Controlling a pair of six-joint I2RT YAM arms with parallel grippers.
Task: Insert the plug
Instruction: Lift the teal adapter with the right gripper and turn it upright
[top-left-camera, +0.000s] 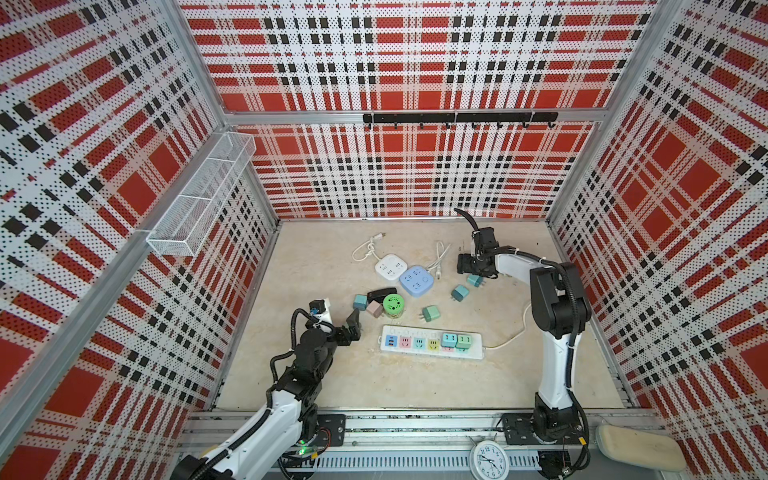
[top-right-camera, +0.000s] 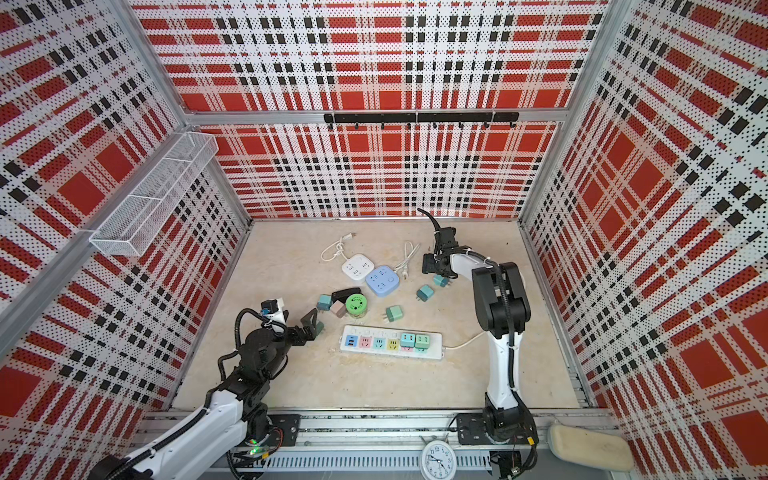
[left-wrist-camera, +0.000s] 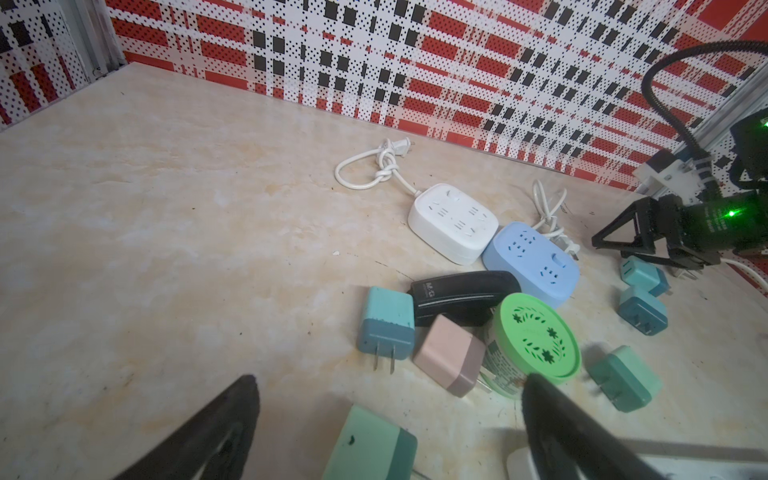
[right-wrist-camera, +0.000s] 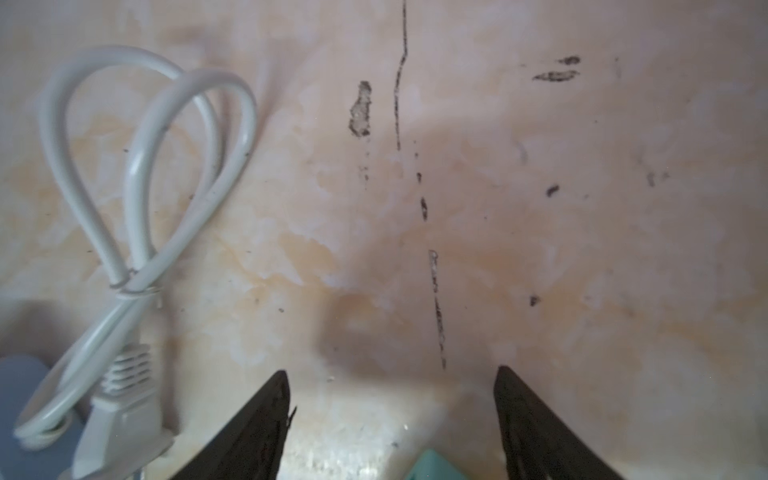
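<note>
The tabletop (right-wrist-camera: 582, 249) under the right gripper (right-wrist-camera: 392, 370) looks like smooth marbled stone or laminate, scuffed with dark scratches. Beside that gripper a white cable (right-wrist-camera: 141, 166) has a slick, faintly glossy plastic skin. The gripper's fingers (right-wrist-camera: 257, 432) are matt black plastic. Ahead of the left gripper (left-wrist-camera: 390, 377), the teal plug (left-wrist-camera: 386, 320) and pink plug (left-wrist-camera: 449, 357) look like smooth matt plastic; the green lid (left-wrist-camera: 536, 336) shines slightly.
</note>
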